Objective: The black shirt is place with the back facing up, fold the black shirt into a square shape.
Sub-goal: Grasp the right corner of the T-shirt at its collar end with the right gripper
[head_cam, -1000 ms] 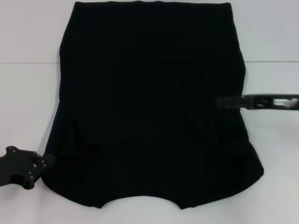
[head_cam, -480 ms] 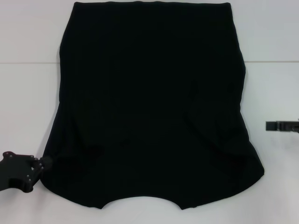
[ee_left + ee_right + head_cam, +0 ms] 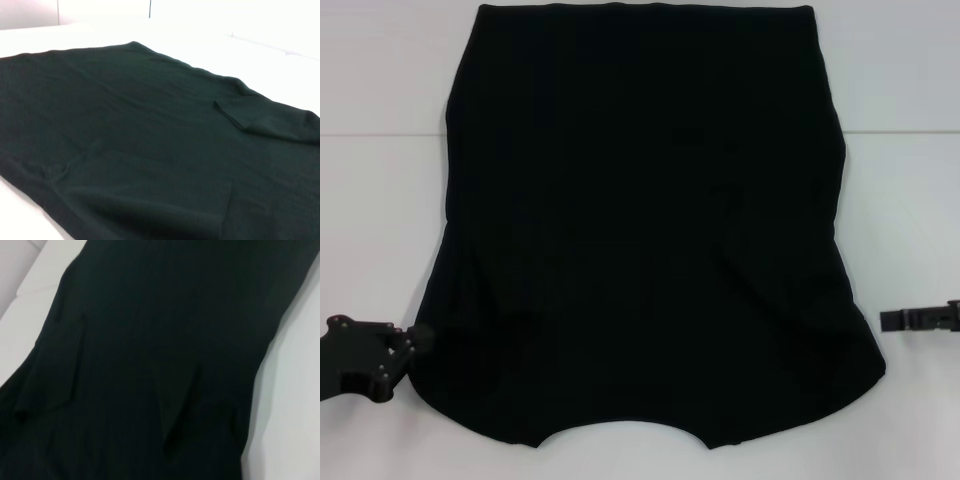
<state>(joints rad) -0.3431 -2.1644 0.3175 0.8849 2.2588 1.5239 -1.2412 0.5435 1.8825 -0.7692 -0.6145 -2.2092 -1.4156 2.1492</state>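
Observation:
The black shirt [image 3: 640,220] lies spread flat on the white table [image 3: 380,200], plain side up, with its neckline at the near edge and its hem at the far edge. Both sleeves are folded inward onto the body. My left gripper [image 3: 415,342] rests low at the shirt's near left corner, right against the cloth edge. My right gripper [image 3: 905,319] hovers just off the shirt's near right edge, apart from it. The left wrist view shows the black shirt [image 3: 140,140] with one folded-in sleeve. In the right wrist view the black shirt [image 3: 165,340] shows creases.
White table surface lies to the left and right of the shirt. A seam in the table [image 3: 900,132] crosses behind it on both sides. The shirt's far hem reaches the top of the head view.
My right gripper has pulled back from the shirt's right edge, moving outward and toward the near side. The left gripper has barely shifted. The shirt lies as before.

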